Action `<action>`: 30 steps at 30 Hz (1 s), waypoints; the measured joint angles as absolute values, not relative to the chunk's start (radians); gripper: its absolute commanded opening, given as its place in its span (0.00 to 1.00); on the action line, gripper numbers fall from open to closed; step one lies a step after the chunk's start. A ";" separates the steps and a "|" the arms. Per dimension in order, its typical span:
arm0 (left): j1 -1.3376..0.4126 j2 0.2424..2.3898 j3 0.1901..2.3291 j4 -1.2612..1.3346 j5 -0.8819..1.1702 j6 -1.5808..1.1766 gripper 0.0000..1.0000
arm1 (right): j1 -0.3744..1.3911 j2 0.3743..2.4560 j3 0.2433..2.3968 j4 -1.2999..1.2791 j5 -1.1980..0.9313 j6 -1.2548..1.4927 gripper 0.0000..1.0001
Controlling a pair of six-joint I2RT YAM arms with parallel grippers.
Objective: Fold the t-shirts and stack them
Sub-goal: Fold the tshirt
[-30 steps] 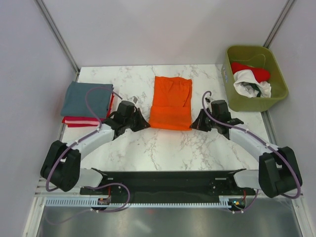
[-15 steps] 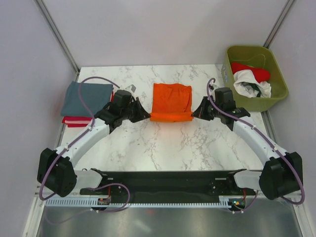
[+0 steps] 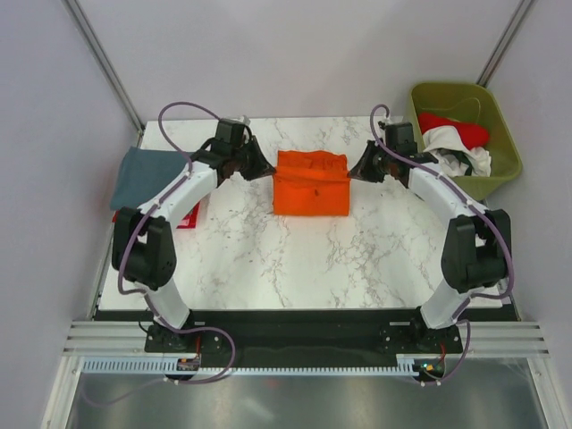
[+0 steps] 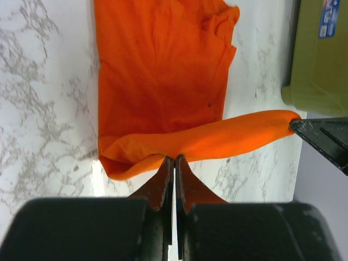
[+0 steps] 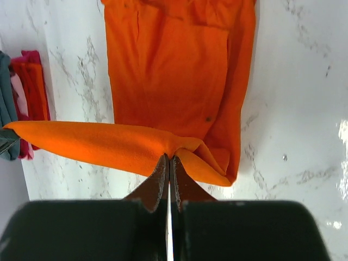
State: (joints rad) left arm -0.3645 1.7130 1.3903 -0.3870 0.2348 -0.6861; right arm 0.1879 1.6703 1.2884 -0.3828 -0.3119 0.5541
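Orange t-shirt (image 3: 310,183) mid-table toward the far edge, one fold lifted, stretched between left gripper (image 4: 174,159) and right gripper (image 5: 169,159), both clenched on it, grey-blue t-shirt (image 3: 143,177) atop red t-shirt (image 3: 190,214) far left, olive-green bin (image 3: 451,88) far right.

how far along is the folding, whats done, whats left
Done: a grey-blue t-shirt lies folded on a red one at far left. In hand: the left gripper and right gripper are shut on the orange t-shirt, its edge lifted mid-fold. Left: a red t-shirt and a white t-shirt in the olive bin.
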 measured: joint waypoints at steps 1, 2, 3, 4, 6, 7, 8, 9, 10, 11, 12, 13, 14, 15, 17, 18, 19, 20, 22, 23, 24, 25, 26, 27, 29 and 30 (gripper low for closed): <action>-0.357 1.745 1.427 -0.389 0.241 -0.686 0.02 | 0.182 1.699 1.321 -0.382 -0.315 0.555 0.00; -0.348 1.779 1.464 -0.392 0.247 -0.686 0.02 | 0.177 1.728 1.352 -0.383 -0.318 0.557 0.00; -0.341 1.811 1.499 -0.395 0.252 -0.685 0.02 | 0.173 1.754 1.382 -0.380 -0.321 0.560 0.00; -0.335 1.837 1.530 -0.397 0.258 -0.685 0.02 | 0.168 1.784 1.414 -0.379 -0.322 0.563 0.00; -0.320 1.905 1.606 -0.400 0.273 -0.685 0.02 | 0.160 1.838 1.470 -0.381 -0.322 0.572 0.00; -0.313 1.940 1.643 -0.407 0.281 -0.685 0.02 | 0.156 1.868 1.500 -0.379 -0.323 0.577 0.00; -0.305 1.979 1.691 -0.418 0.293 -0.685 0.02 | 0.153 1.902 1.533 -0.380 -0.325 0.580 0.01; -0.299 2.019 1.741 -0.425 0.299 -0.685 0.02 | 0.149 1.941 1.573 -0.382 -0.327 0.585 0.03; -0.294 2.063 1.790 -0.423 0.306 -0.685 0.03 | 0.147 1.984 1.621 -0.383 -0.329 0.591 0.17; -0.287 2.107 1.840 -0.422 0.313 -0.685 0.29 | 0.144 2.030 1.665 -0.377 -0.331 0.598 0.31; -0.282 2.153 1.889 -0.417 0.317 -0.680 0.50 | 0.141 2.073 1.708 -0.366 -0.332 0.603 0.45; -0.276 2.204 1.945 -0.419 0.321 -0.678 0.75 | 0.139 2.132 1.757 -0.337 -0.328 0.600 0.60; -0.274 2.240 1.987 -0.420 0.321 -0.683 0.82 | 0.136 2.151 1.768 -0.326 -0.323 0.613 0.68; -0.270 2.293 2.052 -0.427 0.323 -0.681 0.84 | 0.134 2.180 1.778 -0.302 -0.315 0.616 0.73; -0.264 2.369 2.136 -0.410 0.324 -0.678 0.84 | 0.132 2.212 1.775 -0.271 -0.300 0.619 0.79; -0.262 2.381 2.141 -0.410 0.323 -0.674 0.84 | 0.131 2.217 1.761 -0.251 -0.292 0.616 0.79; -0.261 2.386 2.138 -0.419 0.323 -0.671 0.84 | 0.130 2.217 1.737 -0.225 -0.289 0.615 0.78; -0.259 2.386 2.132 -0.419 0.322 -0.665 0.84 | 0.130 2.209 1.715 -0.203 -0.287 0.612 0.78; -0.259 2.379 2.107 -0.403 0.320 -0.651 0.83 | 0.129 2.194 1.658 -0.154 -0.286 0.601 0.77; -0.260 2.371 2.087 -0.393 0.320 -0.644 0.81 | 0.129 2.181 1.621 -0.123 -0.282 0.593 0.77; -0.260 2.362 2.064 -0.382 0.320 -0.636 0.81 | 0.129 2.166 1.584 -0.103 -0.282 0.586 0.75; -0.260 2.351 2.035 -0.371 0.320 -0.631 0.80 | 0.129 2.153 1.554 -0.087 -0.282 0.579 0.74; -0.260 2.339 2.005 -0.363 0.321 -0.626 0.78 | 0.129 2.142 1.526 -0.066 -0.282 0.572 0.73; -0.260 2.334 1.983 -0.358 0.321 -0.622 0.77 | 0.129 2.139 1.516 -0.058 -0.283 0.569 0.72; -0.260 2.329 1.950 -0.343 0.321 -0.614 0.75 | 0.131 2.141 1.514 -0.048 -0.283 0.561 0.71; -0.260 2.329 1.938 -0.338 0.321 -0.611 0.74 | 0.134 2.141 1.514 -0.043 -0.283 0.557 0.71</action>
State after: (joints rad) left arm -0.2596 2.3287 1.9385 -0.3382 0.3210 -0.6113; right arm 0.1337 2.1414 1.5135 -0.0433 -0.2832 0.5568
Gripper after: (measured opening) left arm 0.759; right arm 0.712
